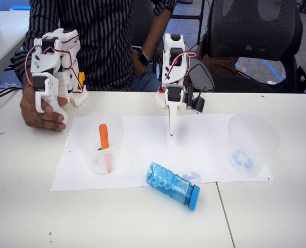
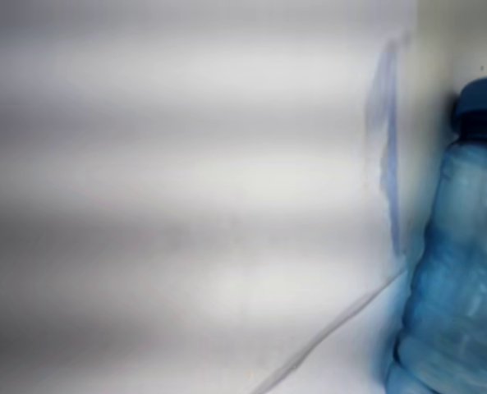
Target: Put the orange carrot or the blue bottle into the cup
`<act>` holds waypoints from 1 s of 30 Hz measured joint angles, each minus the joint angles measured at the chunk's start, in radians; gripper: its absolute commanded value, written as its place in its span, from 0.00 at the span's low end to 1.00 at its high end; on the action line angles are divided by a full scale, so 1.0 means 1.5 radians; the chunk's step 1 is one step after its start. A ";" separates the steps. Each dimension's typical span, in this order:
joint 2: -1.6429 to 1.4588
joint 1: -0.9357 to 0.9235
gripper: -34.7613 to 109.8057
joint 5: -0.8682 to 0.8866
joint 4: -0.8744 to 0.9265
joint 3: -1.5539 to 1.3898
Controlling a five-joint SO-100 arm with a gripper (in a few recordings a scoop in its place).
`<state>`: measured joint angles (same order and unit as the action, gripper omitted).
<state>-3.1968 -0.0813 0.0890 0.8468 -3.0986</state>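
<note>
Orange carrot [image 1: 104,138] stands in the left frosted cup [image 1: 100,143]; blue bottle [image 1: 173,185] [image 2: 455,271] lies on the worktop [image 1: 142,217]. Marked cup [image 1: 250,144] sits right. I can't tell the fingers' [image 1: 172,121] state.

Items I cannot read from here: the blue bottle [image 2: 461,246] in the wrist view, cut by the right and bottom edges and soft with blur; the paper sheet [image 2: 186,164] there, smeared into grey bands. In the fixed view, the pincer [image 1: 172,126] shows as one thin white point, so I cannot tell how its jaws stand; the orange carrot [image 1: 105,139] has its lower end dimmed behind the frosted wall of a cup [image 1: 85,142]; the person's [image 1: 106,36] head is cut by the top edge.
</note>
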 measured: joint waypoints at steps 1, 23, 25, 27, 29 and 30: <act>0.000 0.000 0.29 0.000 -0.002 0.000; 0.344 -0.014 0.30 0.004 0.000 0.272; 0.387 -0.013 0.31 0.004 0.000 0.314; 0.424 -0.012 0.35 0.004 0.000 0.352; 0.461 -0.011 0.40 0.004 0.000 0.386; 0.481 -0.010 0.42 0.004 0.000 0.402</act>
<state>-2.4758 -0.0966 0.0951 0.8468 -2.4958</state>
